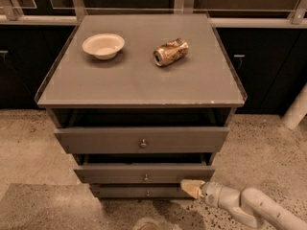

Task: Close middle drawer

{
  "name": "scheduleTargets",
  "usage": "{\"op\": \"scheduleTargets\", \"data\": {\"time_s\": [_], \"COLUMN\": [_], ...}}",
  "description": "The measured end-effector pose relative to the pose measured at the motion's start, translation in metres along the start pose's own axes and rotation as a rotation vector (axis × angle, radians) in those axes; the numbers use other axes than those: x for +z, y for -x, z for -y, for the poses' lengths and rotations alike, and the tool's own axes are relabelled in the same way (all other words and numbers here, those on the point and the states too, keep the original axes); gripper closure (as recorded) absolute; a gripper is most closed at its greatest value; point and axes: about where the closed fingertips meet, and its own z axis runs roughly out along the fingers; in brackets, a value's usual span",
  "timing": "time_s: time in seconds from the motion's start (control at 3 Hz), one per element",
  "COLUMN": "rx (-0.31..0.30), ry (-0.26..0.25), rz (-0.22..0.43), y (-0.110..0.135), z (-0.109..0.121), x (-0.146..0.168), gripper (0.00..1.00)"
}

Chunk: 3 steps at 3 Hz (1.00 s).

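Observation:
The middle drawer (145, 174) is a grey-brown wide panel with a small round knob. It sits between the larger top drawer (142, 140) and the thin bottom drawer (144, 192), and sticks out only a little from the cabinet. The top drawer is pulled out farther than it. My gripper (192, 188) comes in from the lower right on a white arm (254, 207). Its tan fingertips are together, at the lower right corner of the middle drawer's front, in front of the bottom drawer's right end.
A white bowl (103, 45) and a crushed can (170, 51) lying on its side sit on the cabinet top (139, 80). Dark cabinets stand behind. A white pipe (296, 110) rises at the right. The floor is speckled concrete.

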Motion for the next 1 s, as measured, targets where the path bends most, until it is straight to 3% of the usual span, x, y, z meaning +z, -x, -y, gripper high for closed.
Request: {"op": "scheduleTargets", "data": {"time_s": [0.33,1.0], "rx": [-0.062,-0.094], "ry": [-0.003,-0.006], "rz": [0.086,0.118], "y": [0.035,0.049], "z": [0.005,0.006], "x": [0.024,0.035], "gripper": [1.0,1.0]}}
